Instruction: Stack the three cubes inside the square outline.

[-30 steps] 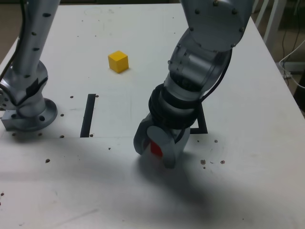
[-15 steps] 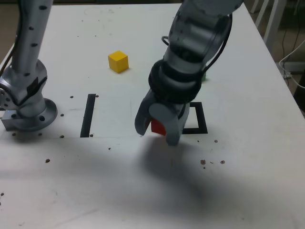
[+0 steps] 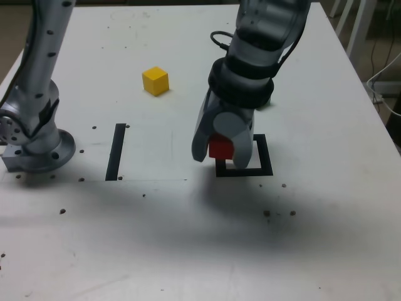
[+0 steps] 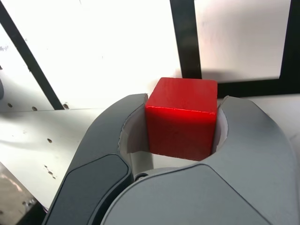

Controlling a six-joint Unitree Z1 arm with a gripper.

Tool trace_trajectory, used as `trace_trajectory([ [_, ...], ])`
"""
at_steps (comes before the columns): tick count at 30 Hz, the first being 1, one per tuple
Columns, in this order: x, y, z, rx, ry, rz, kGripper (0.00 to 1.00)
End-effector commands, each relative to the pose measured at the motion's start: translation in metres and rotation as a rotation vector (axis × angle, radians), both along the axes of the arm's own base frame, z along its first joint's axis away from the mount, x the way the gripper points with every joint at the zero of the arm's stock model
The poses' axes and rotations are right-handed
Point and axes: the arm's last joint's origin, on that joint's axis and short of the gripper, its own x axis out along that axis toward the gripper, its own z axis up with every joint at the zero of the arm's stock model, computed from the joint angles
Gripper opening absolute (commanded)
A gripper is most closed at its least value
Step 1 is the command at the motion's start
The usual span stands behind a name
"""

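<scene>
While my end effector (image 3: 220, 149) pinches the red cube (image 3: 221, 148) above the surface (image 3: 188, 238), at the square outline's (image 3: 263, 170) nine o'clock edge, I judge I am carrying it in, and must next centre and lower it.

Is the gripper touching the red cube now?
Touching. In the wrist view, the gripper has both jaws pressed against opposite sides of the red cube, with no gap on either side.

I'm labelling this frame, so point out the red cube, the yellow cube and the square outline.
red cube (image 3: 220, 149), exterior view, its front face
yellow cube (image 3: 155, 81), exterior view, its top face
square outline (image 3: 265, 157), exterior view, its right strip
</scene>
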Motion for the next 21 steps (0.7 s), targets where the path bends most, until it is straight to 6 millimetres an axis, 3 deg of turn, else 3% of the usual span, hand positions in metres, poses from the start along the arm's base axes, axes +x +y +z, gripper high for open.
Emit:
trace_trajectory([
  [1, 0.005, 0.005, -0.003, -0.009, 0.000, 0.012, 0.29],
  [10, 0.019, 0.021, -0.012, -0.044, 0.000, 0.048, 0.29],
  [21, 0.030, 0.027, -0.023, -0.059, -0.010, 0.053, 0.29],
])
